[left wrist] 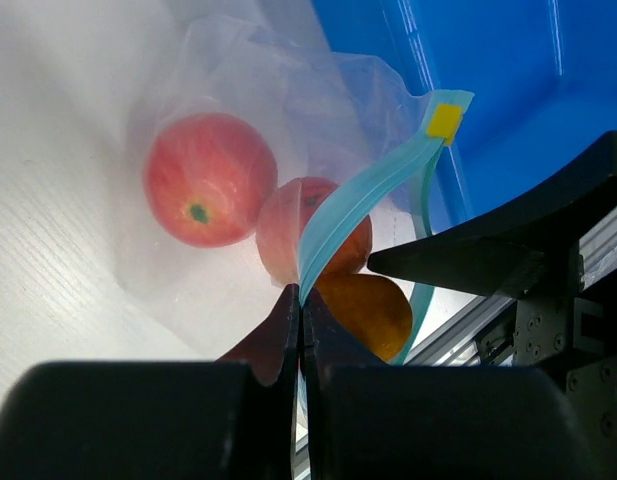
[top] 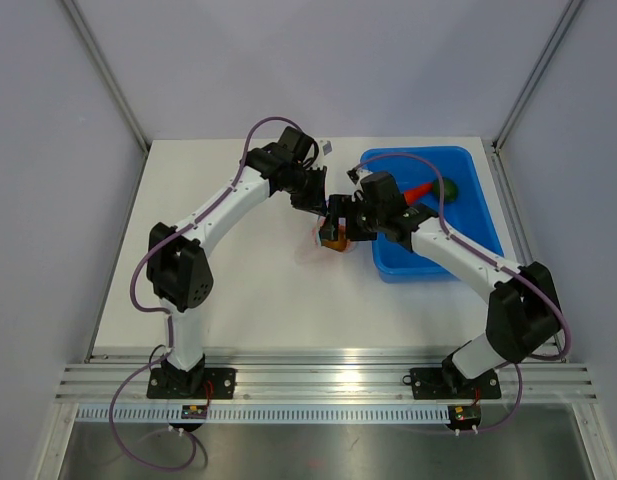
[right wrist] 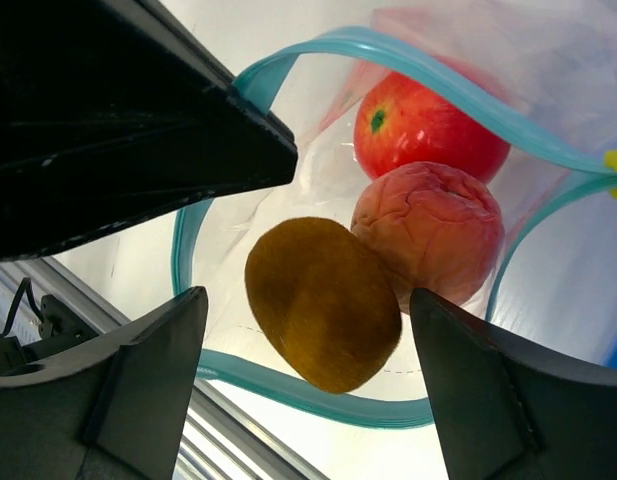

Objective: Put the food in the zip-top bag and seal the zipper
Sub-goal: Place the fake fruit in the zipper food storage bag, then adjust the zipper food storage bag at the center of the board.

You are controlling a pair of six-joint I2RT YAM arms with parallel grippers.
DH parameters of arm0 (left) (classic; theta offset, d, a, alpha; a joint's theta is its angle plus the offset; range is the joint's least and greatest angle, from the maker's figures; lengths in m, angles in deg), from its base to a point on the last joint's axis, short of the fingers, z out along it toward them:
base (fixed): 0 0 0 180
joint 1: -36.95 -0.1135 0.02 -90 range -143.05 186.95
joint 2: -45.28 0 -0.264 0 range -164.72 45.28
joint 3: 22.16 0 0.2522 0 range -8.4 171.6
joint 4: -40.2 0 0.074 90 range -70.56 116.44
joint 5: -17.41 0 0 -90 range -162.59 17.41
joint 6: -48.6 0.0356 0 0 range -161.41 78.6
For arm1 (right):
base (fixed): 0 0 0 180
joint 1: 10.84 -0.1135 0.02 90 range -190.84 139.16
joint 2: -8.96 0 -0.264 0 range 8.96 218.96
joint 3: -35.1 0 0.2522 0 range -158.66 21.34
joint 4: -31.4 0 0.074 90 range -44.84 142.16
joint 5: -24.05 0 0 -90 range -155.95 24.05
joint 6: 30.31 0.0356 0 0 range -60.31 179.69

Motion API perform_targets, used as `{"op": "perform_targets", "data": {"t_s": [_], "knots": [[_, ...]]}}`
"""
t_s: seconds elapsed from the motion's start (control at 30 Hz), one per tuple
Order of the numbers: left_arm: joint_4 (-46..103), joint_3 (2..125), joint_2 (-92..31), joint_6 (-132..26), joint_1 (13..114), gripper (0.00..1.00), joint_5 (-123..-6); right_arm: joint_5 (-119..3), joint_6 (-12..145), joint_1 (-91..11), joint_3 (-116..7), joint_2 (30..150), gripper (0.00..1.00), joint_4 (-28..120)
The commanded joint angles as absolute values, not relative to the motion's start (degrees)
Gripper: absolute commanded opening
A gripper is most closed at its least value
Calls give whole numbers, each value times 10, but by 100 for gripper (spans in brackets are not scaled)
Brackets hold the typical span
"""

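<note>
left fingers (left wrist: 284, 325) pinched shut on the zipper (left wrist: 368, 185), a teal strip with a yellow tab (left wrist: 446, 120) at its end. zip-top bag (left wrist: 238, 80) is clear and crinkly, mouth open, held up by its rim above the worktop (top: 258, 290) just left of the blue tray (top: 428, 265). Inside: red round (right wrist: 428, 125), wrinkled pink round (right wrist: 428, 230), brown oval (right wrist: 323, 305) at the mouth. right fingers (right wrist: 153, 380) spread apart, one either side of the brown oval, not touching it.
</note>
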State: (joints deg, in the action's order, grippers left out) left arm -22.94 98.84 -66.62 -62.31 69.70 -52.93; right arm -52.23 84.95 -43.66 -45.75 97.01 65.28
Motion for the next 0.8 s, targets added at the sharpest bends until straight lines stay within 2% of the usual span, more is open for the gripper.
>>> {"op": "perform_targets", "data": {"t_s": [0.0, 0.17, 0.3, 0.43, 0.5, 0.77], "knots": [[-205, 1001, -664, -625, 698, 0, -512, -517, 825, -443, -451, 929, 89, 622], [-204, 996, -660, -624, 698, 0, -515, -539, 825, -443, -441, 909, 85, 626], [-202, 992, -659, -623, 698, 0, -516, -554, 828, -443, -435, 890, 76, 624], [-203, 990, -658, -621, 698, 0, -512, -637, 843, -440, -428, 855, 59, 647], [-204, 991, -657, -620, 698, 0, -511, -681, 851, -420, -437, 856, 58, 670], [-202, 982, -648, -619, 697, 0, -515, -645, 869, -383, -471, 930, 65, 748]]}}
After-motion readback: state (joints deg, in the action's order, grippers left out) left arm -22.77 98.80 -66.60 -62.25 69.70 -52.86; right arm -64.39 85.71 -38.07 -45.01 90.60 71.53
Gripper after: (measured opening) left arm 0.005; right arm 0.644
